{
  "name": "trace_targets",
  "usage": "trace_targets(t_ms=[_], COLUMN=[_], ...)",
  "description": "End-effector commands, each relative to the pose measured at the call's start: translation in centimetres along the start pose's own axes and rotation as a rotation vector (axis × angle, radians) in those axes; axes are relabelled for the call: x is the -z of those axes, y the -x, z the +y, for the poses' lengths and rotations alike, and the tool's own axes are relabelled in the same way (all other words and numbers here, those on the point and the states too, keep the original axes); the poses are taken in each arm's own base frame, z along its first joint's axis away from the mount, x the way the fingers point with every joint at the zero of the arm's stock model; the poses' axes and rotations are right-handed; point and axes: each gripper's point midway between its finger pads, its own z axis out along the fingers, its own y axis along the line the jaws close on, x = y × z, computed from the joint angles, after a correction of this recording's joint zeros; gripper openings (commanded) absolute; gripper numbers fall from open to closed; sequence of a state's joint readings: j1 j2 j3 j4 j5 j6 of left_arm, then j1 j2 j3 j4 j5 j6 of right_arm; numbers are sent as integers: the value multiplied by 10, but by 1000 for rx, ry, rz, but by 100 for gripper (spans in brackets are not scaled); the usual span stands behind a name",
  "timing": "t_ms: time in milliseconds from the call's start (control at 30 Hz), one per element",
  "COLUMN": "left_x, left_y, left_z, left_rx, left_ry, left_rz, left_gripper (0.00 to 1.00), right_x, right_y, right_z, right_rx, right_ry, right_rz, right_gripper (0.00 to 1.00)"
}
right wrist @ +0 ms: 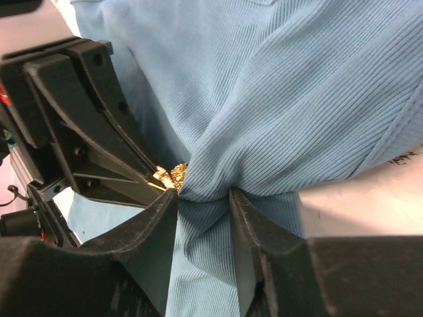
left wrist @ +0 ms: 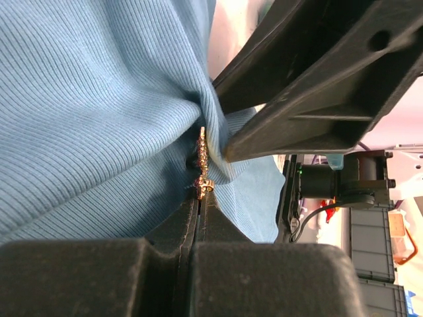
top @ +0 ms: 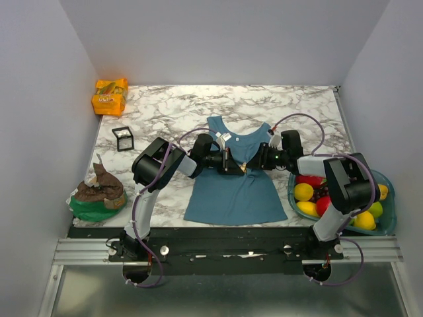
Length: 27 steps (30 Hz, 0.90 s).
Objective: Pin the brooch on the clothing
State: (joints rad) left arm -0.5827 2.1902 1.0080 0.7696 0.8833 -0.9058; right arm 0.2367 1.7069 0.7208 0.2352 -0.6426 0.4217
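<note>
The teal-blue tank top (top: 231, 188) lies flat in the middle of the marble table, neck toward the back. My two grippers meet over its chest. My left gripper (left wrist: 200, 195) is shut on the tiny gold and red-orange brooch (left wrist: 202, 162), which is pressed edge-on into a bunched fold of the fabric (left wrist: 99, 119). My right gripper (right wrist: 203, 195) is closing on that fold of the tank top (right wrist: 277, 99), with cloth filling the gap between its jaws. The brooch (right wrist: 173, 176) shows just left of the right gripper's left finger. In the top view the left gripper (top: 228, 162) and right gripper (top: 250, 164) almost touch.
A teal bowl (top: 390, 198) of yellow, red and green fruit stands at the right, under the right arm. A small black-framed clear box (top: 121, 137) and an orange snack packet (top: 110, 96) lie at the back left. A green and brown bag (top: 98, 195) sits at the front left. Walls enclose three sides.
</note>
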Motion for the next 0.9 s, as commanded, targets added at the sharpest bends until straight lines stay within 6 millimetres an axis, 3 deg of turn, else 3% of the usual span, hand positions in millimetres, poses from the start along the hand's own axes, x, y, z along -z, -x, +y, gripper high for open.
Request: trace_targets(t_ms=[0, 267, 867], left_x=[-2, -1, -1], left_y=[7, 5, 0], left_z=[-11, -7, -10], left_rx=[-49, -45, -73], left_ry=[-45, -25, -15], left_rz=[-20, -19, -10], left_gripper=[0, 0, 0], right_x=[-7, -9, -11], right_y=[-1, -2, -1], right_z=[-5, -5, -3], right_rx=[-4, -2, -22], right_ry=[-23, -14, -5], right_rz=[7, 12, -12], right_gripper=[43, 24, 19])
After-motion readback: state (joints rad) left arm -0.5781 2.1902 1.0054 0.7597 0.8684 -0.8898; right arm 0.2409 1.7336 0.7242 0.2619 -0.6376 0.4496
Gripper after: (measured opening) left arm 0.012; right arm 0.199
